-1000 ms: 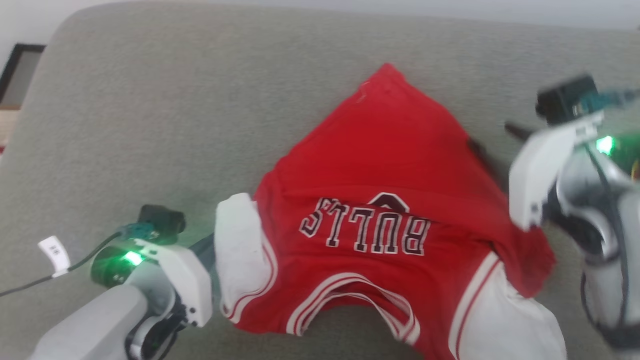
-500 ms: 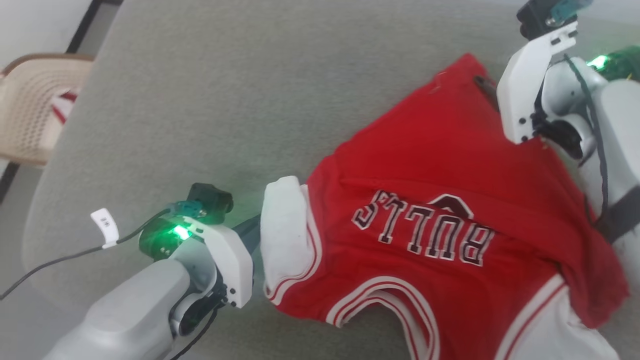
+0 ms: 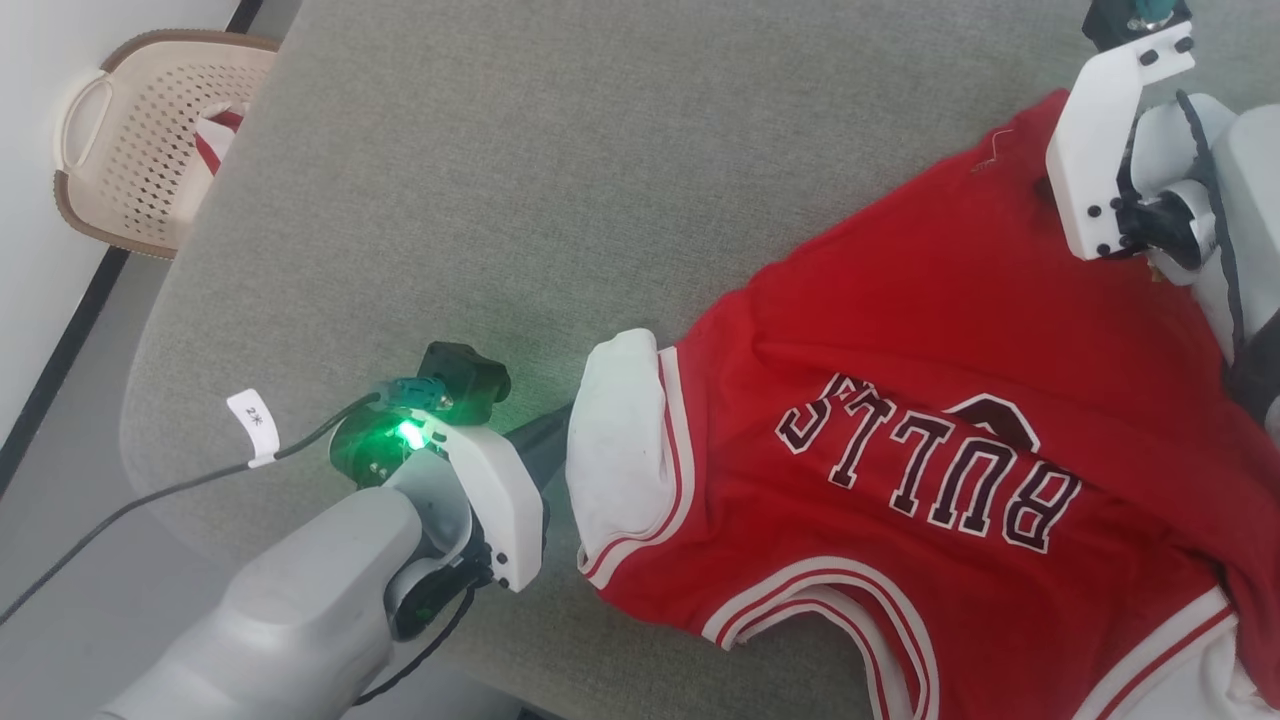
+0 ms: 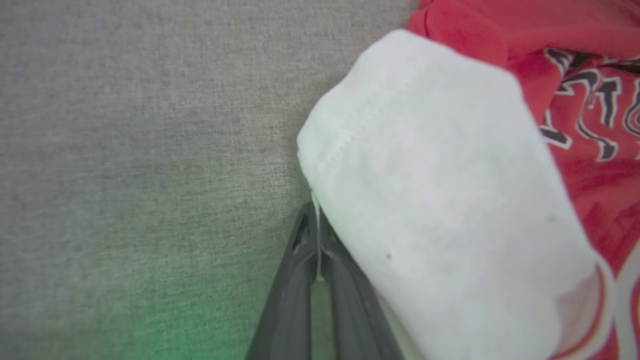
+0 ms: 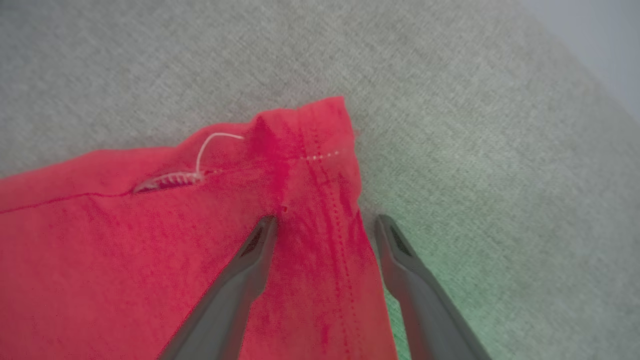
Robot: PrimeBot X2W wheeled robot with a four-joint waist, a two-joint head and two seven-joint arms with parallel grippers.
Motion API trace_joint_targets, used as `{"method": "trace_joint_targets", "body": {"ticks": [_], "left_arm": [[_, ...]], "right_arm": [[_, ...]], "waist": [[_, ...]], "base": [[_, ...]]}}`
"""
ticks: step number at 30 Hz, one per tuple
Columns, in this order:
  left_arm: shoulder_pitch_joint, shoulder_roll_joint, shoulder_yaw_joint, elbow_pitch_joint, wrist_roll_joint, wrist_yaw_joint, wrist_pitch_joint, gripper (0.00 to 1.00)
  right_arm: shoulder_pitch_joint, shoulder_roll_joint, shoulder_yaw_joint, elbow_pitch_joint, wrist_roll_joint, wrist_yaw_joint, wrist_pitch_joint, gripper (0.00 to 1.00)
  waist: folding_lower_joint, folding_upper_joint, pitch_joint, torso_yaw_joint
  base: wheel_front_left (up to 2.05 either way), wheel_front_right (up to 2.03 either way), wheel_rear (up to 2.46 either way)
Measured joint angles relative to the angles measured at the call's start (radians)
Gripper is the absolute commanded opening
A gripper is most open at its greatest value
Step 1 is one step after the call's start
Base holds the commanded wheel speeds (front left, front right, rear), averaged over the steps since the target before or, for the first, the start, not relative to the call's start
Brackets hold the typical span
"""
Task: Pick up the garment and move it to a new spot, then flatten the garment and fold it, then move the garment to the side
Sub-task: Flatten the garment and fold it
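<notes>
- We see the garment (image 3: 900, 330), a red Bulls jersey with white sleeves and striped trim, lying spread and rumpled on the right side of the grey fabric-covered table (image 3: 500, 200).
- In the head view its black "BULLS" lettering (image 3: 930, 470) reads upside down, with the neckline toward the bottom edge and one red corner pointing up toward the far side.
- One white sleeve (image 4: 440, 200) sits at the garment's left edge, bunched into a rounded fold.
- The left gripper (image 4: 314, 212) is clenched on the edge of that sleeve, and a thin strip of white cloth is pinched between its fingers (image 4: 295, 280).
- The right gripper (image 5: 325, 222) is at the far red corner (image 5: 300, 135), its fingers released and spread wide.
- One finger lies over the red cloth and the other over the bare table just beside the hem. We cannot tell whether they touch the fabric.
- A loose white thread (image 5: 210, 145) curls out of the hem stitching near that corner.
- A black cable (image 3: 150, 500) with a white tag (image 3: 252, 425) runs off the left wrist, where a green light (image 3: 410, 435) glows.
- Off the table's far left corner a beige perforated laundry basket (image 3: 130, 160) stands on the floor with red-and-white cloth (image 3: 215, 135) inside.
</notes>
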Motion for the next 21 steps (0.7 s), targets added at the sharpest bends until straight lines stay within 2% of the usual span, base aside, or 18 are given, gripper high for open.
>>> {"method": "trace_joint_targets", "body": {"ticks": [1, 2, 11, 18, 21], "left_arm": [[-0.004, -0.004, -0.002, 0.009, 0.0, -0.003, -0.004, 0.0], [-0.007, -0.007, -0.002, 0.018, 0.0, -0.009, -0.008, 0.0], [-0.039, 0.0, 0.007, 0.072, -0.03, -0.026, 0.004, 0.0], [-0.132, 0.104, 0.047, 0.054, -0.061, -0.025, 0.087, 0.0], [-0.191, 0.159, 0.066, 0.023, -0.065, -0.011, 0.139, 0.0]], "right_arm": [[-0.008, 0.0, 0.015, 0.003, 0.011, -0.002, 0.013, 0.29], [-0.013, -0.002, 0.031, 0.002, 0.025, -0.002, 0.021, 0.0], [-0.029, -0.011, 0.102, -0.003, 0.095, 0.002, -0.042, 0.0], [-0.04, -0.021, 0.132, -0.033, 0.149, 0.001, -0.126, 0.0], [-0.048, -0.032, 0.149, -0.065, 0.17, 0.001, -0.147, 0.0]], "waist": [[0.0, 0.0, 0.003, 0.002], [0.0001, 0.0, 0.005, 0.003], [0.0, 0.0, -0.006, -0.025], [0.0, -0.0001, -0.05, -0.088], [0.0, -0.0001, -0.074, -0.123]], "base": [[0.0, 0.0, 0.0], [0.0, 0.0, 0.0], [0.0, 0.0, 0.0], [0.0, 0.0, 0.0], [0.0, 0.0, 0.0]]}}
